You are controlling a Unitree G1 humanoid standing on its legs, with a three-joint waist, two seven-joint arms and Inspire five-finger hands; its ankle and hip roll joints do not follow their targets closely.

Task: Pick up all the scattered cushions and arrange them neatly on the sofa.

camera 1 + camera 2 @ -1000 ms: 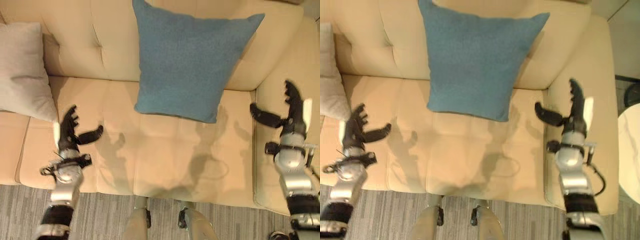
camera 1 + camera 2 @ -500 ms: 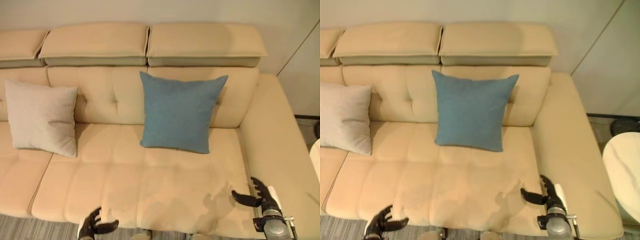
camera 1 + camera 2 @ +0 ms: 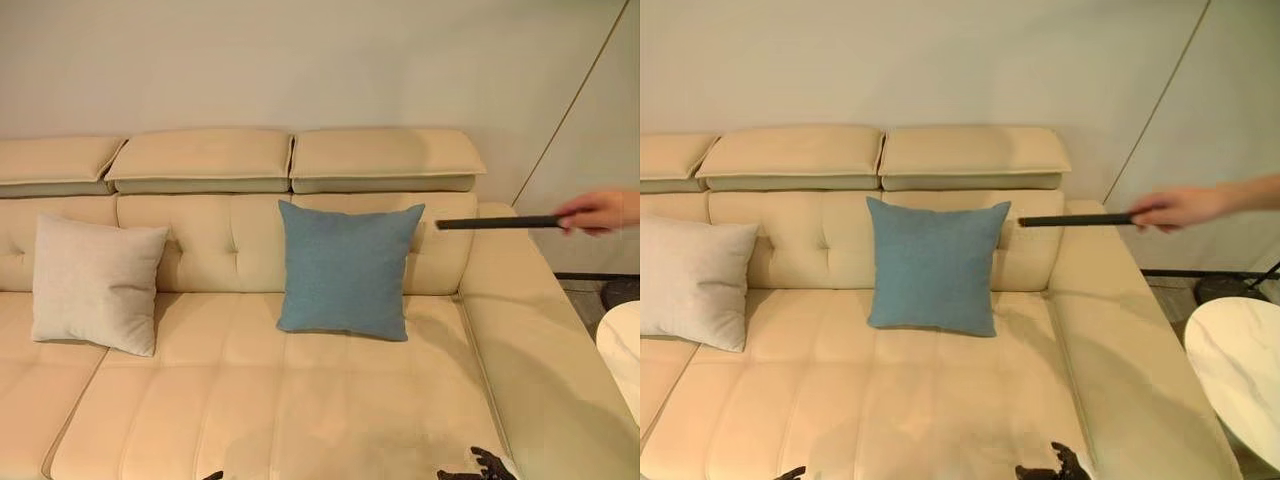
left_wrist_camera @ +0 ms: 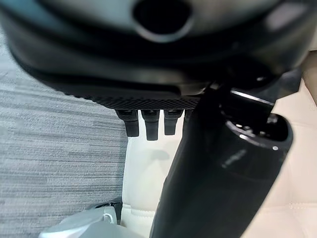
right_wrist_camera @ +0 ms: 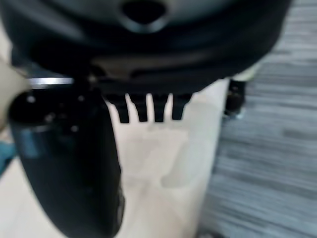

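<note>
Cushions, left eye view: blue cushion [image 3: 348,268] mid-frame and grey cushion [image 3: 96,283] at left, both upright against the sofa [image 3: 300,400] backrest; soft, light, probably best grabbed by an edge or corner. Right eye view: person's hand [image 3: 1180,207] at right holds a dark rod [image 3: 1075,220]. Wrist views: left hand [image 4: 148,121] and right hand [image 5: 148,109] fingers straight, holding nothing.

On the sofa [image 3: 300,400], one cushion [image 3: 347,269] leans against its backrest at the middle; another cushion [image 3: 96,283] leans well left of it. A person's hand [image 3: 598,211] holds a stick [image 3: 497,223] above the sofa's right arm.
</note>
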